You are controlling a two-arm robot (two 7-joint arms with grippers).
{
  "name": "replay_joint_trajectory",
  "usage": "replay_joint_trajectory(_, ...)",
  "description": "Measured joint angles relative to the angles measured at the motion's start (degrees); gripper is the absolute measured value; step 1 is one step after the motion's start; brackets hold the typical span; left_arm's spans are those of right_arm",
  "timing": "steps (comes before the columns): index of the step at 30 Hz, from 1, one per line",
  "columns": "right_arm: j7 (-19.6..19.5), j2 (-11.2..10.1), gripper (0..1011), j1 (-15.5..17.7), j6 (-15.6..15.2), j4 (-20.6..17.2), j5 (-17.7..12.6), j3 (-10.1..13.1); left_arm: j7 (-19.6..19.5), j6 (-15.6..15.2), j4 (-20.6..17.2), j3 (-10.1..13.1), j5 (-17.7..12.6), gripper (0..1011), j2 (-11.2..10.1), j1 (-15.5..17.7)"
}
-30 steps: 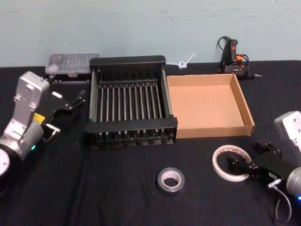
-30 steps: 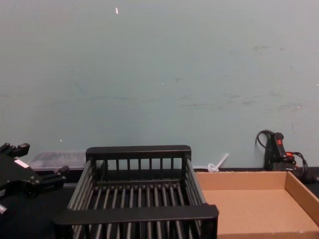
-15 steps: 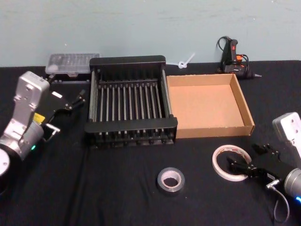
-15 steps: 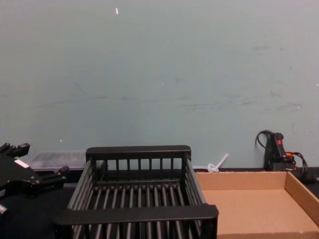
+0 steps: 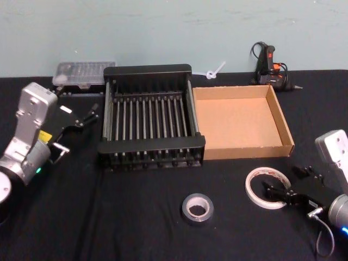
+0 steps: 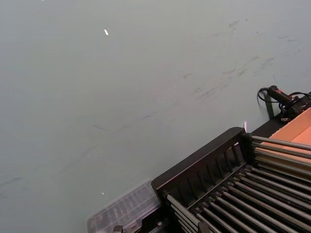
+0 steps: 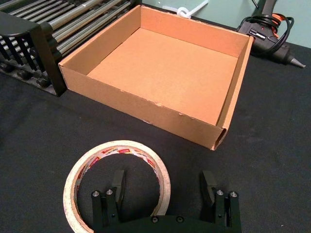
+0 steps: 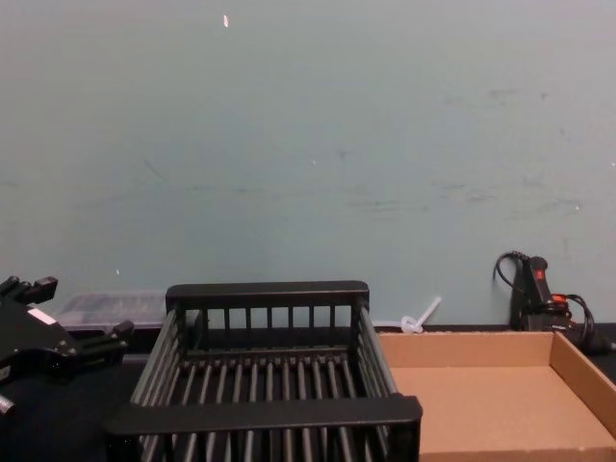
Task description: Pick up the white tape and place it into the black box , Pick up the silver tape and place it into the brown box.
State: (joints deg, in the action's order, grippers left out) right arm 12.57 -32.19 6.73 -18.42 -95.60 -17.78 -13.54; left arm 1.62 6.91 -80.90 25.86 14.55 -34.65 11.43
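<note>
your right gripper (image 7: 164,187) sits low at the white tape (image 7: 118,182), fingers spread wide — one finger (image 7: 118,184) stands inside the roll's hole, the other (image 7: 209,187) outside, so the near wall of the roll lies between them, not yet clamped. the roll rests flat on the black table (image 5: 136,228), in front of the brown box (image 5: 283,122). the silver tape (image 5: 197,208) lies apart, ahead of the black box (image 5: 147,69). your left gripper (image 5: 81,117) hangs open beside that crate.

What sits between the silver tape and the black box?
Nothing: in the head view only bare black tabletop separates the silver tape from the black box.
</note>
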Motion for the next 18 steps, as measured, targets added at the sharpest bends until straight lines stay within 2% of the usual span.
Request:
replay_joint_trajectory(15,-0.09,-0.08,1003,0.00,0.00,-0.07,-0.06,-0.10,0.00,0.00,0.00,0.00,0.00,1001,0.00,0.00)
replay_joint_trajectory(18,-0.09,-0.10,930,0.01,0.00,-0.09,-0.10,-0.10,0.00,0.00,0.00,0.00,0.00,1002,0.00,0.00)
